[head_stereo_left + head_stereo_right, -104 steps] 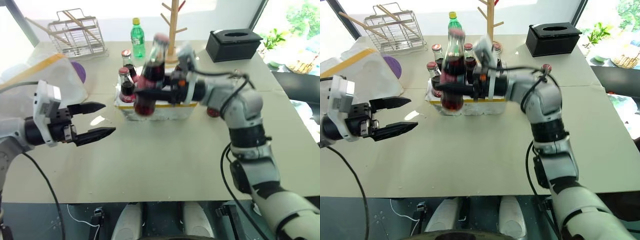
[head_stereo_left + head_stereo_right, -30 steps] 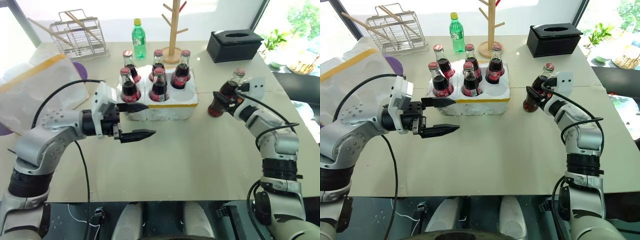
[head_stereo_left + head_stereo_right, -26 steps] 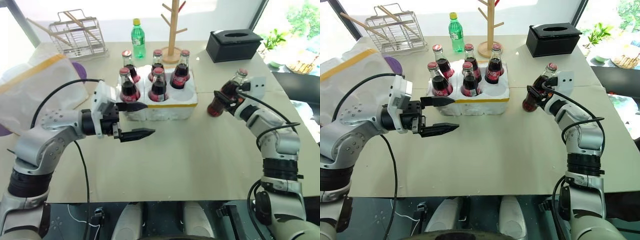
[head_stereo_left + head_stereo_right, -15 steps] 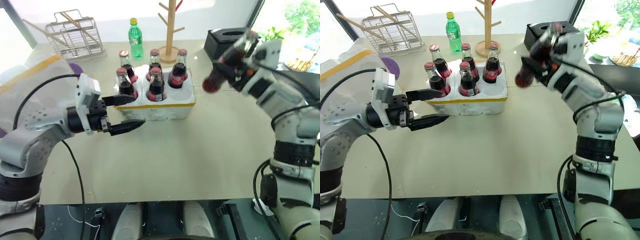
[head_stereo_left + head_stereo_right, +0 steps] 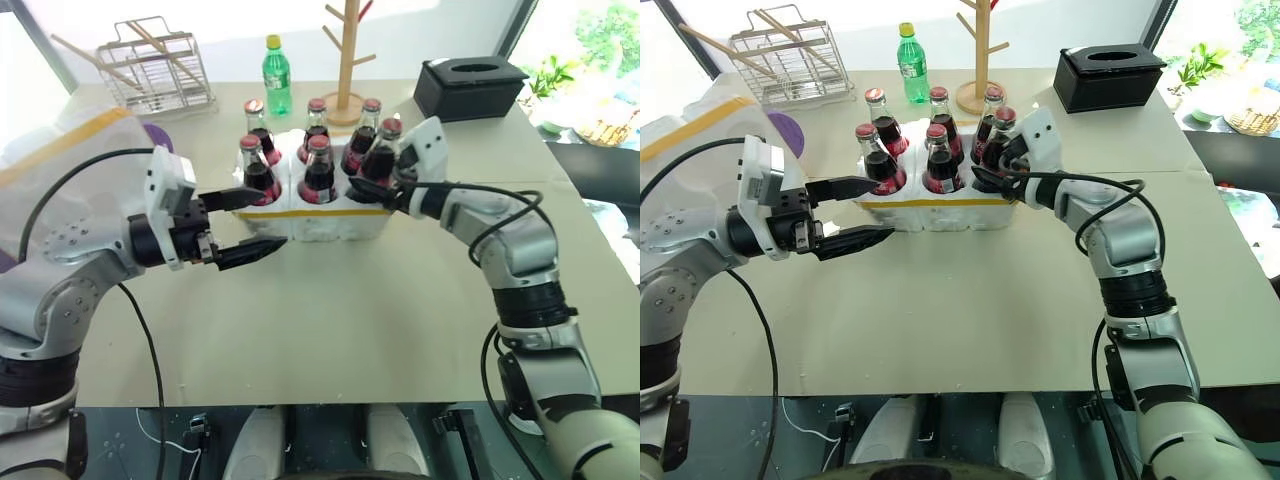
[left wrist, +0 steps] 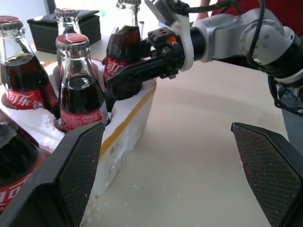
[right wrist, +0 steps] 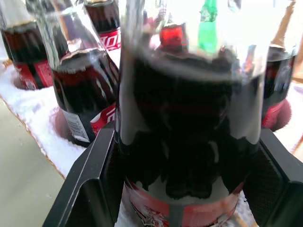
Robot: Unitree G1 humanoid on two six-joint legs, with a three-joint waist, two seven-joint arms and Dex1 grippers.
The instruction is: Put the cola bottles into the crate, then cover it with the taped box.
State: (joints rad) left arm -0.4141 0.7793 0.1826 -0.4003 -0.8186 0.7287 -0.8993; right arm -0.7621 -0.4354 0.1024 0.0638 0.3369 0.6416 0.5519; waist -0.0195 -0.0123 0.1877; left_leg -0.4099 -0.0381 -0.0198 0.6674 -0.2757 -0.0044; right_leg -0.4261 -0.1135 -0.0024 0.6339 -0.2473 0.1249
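Observation:
The crate (image 5: pixel 318 212), white foam with a yellow tape band, stands mid-table with several cola bottles (image 5: pixel 319 170) upright in its wells. My right gripper (image 5: pixel 372 190) is opening around one more cola bottle (image 5: pixel 380 158), which leans over the crate's near right well; in the right wrist view this bottle (image 7: pixel 189 118) sits between the fingers (image 7: pixel 90 179). Just left of the crate's front, my left gripper (image 5: pixel 240 225) stands open and holds nothing. The taped box (image 5: pixel 60 165) lies at the far left.
Behind the crate stand a green plastic bottle (image 5: pixel 275 75), a wire rack (image 5: pixel 155 65) and a wooden peg stand (image 5: pixel 345 60). A black tissue box (image 5: pixel 468 88) sits at the back right. The table (image 5: pixel 400 310) has bare room in front.
My right gripper lifted the bottle from the table right of the crate and swung it left to the crate's near right well. The left gripper stayed about where it was, open.

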